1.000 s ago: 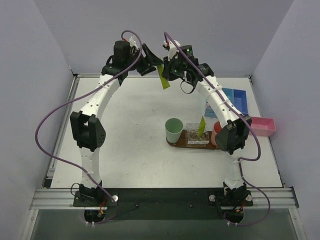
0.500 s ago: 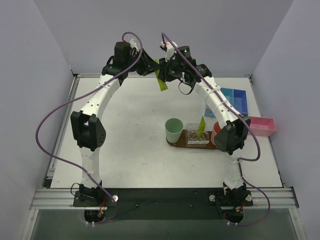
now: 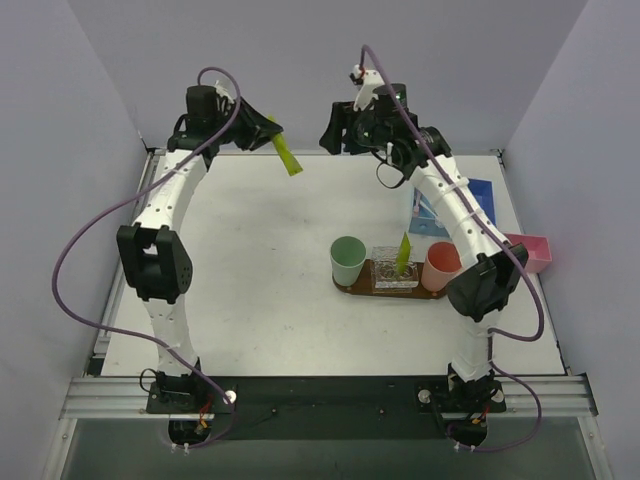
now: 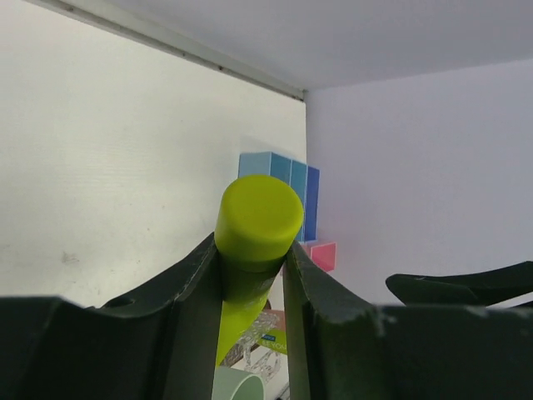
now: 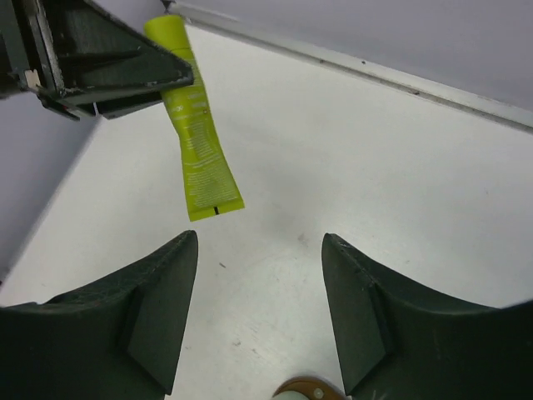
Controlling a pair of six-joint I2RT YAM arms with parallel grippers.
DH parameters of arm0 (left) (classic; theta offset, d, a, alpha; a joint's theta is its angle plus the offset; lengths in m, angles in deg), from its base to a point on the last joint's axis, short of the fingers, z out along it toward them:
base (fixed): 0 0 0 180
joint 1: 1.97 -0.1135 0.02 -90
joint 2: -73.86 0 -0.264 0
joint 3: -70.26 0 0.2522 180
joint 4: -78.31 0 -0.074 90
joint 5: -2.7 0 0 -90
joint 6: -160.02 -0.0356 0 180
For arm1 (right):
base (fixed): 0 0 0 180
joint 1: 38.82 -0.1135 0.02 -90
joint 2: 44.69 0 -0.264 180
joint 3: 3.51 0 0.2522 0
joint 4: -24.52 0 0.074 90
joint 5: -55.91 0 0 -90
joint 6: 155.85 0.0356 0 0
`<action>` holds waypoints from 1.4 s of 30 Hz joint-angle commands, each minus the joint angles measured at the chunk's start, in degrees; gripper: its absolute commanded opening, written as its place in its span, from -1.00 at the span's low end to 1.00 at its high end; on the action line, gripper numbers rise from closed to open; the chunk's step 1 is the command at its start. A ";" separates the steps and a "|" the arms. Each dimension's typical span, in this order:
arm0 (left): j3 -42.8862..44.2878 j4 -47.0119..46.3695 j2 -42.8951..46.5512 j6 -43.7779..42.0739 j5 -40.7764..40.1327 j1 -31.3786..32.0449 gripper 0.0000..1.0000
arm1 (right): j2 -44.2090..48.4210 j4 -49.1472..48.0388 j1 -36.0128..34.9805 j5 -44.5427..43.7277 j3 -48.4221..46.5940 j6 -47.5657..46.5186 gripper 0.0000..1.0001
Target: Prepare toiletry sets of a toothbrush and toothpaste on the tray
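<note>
White table (image 3: 250, 300) filled most of the top view. The left arm (image 3: 160, 215) arched up the left side and the right arm (image 3: 460, 210) up the right side, with both wrists at the top of the frame, well apart.

Blue bin (image 3: 483, 190) sat at right of centre, partly hidden by the right arm. Pink box (image 3: 535, 250) was at the right edge, below the bin. Dark brown tray (image 3: 400, 292) lay lower right of centre, with a clear holder (image 3: 395, 272) on it. A mint-green cup (image 3: 347, 258) stood at the tray's left end and a salmon cup (image 3: 441, 264) at its right end. A second tube (image 3: 404, 250), lime green, stood tilted in the clear holder.

Left gripper (image 3: 268, 135) was at upper left of centre, raised above the table and pinching the toothpaste tube (image 3: 288, 157). In the left wrist view the fingers (image 4: 200, 275) pressed both sides of the tube just under its round cap (image 4: 259, 210). In the right wrist view the tube (image 5: 196, 142) hung from the left gripper at upper left, flat end down, clear of the table.

Right gripper (image 3: 335, 135) was at top centre, beside the tube but not touching it. Its fingers (image 5: 166, 283) were partly open with nothing between them.
</note>
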 commanded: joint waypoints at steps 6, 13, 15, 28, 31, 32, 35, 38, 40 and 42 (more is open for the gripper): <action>-14.27 -20.63 15.79 14.13 -1.07 -2.81 -1.00 | 6.95 -19.69 5.14 12.20 8.16 28.88 0.12; -23.25 -31.98 18.87 23.61 -1.51 -2.81 -1.00 | 5.46 -29.29 3.56 17.82 12.74 38.56 0.07; -25.19 -35.49 20.10 25.29 -2.04 -2.90 -1.00 | 4.94 -31.04 3.03 19.59 13.18 40.23 0.06; -31.00 -43.42 23.61 30.57 -2.22 -3.25 -1.00 | 7.92 -32.29 2.06 17.14 21.18 42.52 0.05; -31.62 -43.68 24.06 31.10 -2.13 -3.34 -1.00 | 8.36 -32.72 1.98 17.30 21.89 42.61 0.06; -31.79 -44.12 24.23 31.28 -2.22 -3.43 -1.00 | 8.01 -32.98 1.97 17.57 21.71 42.87 0.05; -32.49 -46.31 24.58 31.63 -1.78 -3.25 -1.00 | 7.40 -35.96 1.71 19.32 21.45 44.45 -0.01; -33.90 -47.37 25.73 31.37 -1.87 -3.17 -1.00 | 7.22 -39.04 1.19 21.16 21.44 45.60 -0.04; -34.25 -47.72 25.99 31.72 -2.04 -3.17 -1.00 | 7.13 -40.89 0.92 21.87 21.97 46.73 -0.06; -34.26 -48.52 25.90 32.15 -2.22 -3.17 -1.00 | 6.61 -42.91 0.83 23.19 21.89 47.53 -0.08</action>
